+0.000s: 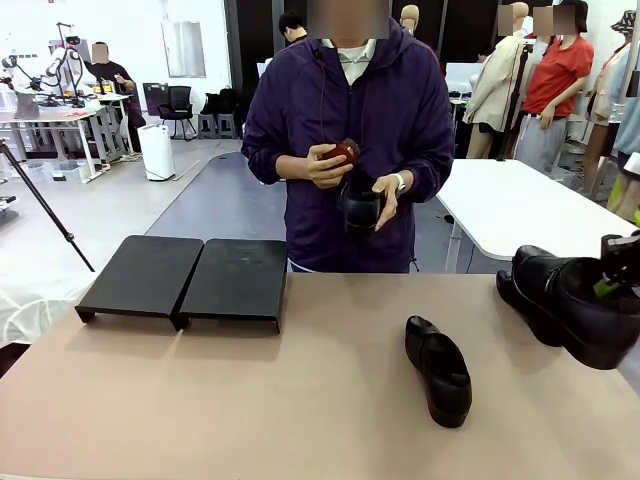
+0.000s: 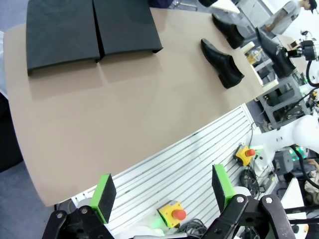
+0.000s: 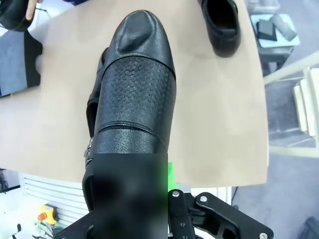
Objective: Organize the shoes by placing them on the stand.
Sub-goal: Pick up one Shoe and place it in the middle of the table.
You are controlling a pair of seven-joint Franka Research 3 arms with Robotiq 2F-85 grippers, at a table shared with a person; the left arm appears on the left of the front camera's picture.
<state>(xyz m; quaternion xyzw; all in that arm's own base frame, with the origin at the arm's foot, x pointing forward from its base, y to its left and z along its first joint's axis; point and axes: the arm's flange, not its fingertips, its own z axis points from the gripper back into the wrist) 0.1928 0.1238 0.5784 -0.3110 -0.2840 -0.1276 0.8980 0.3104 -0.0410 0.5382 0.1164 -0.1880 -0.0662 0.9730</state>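
Leftmost, the stand (image 1: 180,275) sat at the upper left of the table (image 1: 250,400), with no shoe on it. The left gripper (image 2: 163,191) hung spread and empty at the bottom of its wrist view, off the table's near edge. At centre top, a person (image 1: 350,100) held the first shoe (image 1: 360,205) at waist height. The middle shoe (image 1: 437,368) lay alone, right of centre. At the right edge, the third shoe (image 1: 522,275) rested on the table just behind the gripped shoe (image 1: 585,315), which the right gripper (image 1: 608,282) pinched at its heel end. The glossy leather looked slick and the upper soft. The stiffer heel rim therefore seemed the surest hold, and each shoe was probably light.
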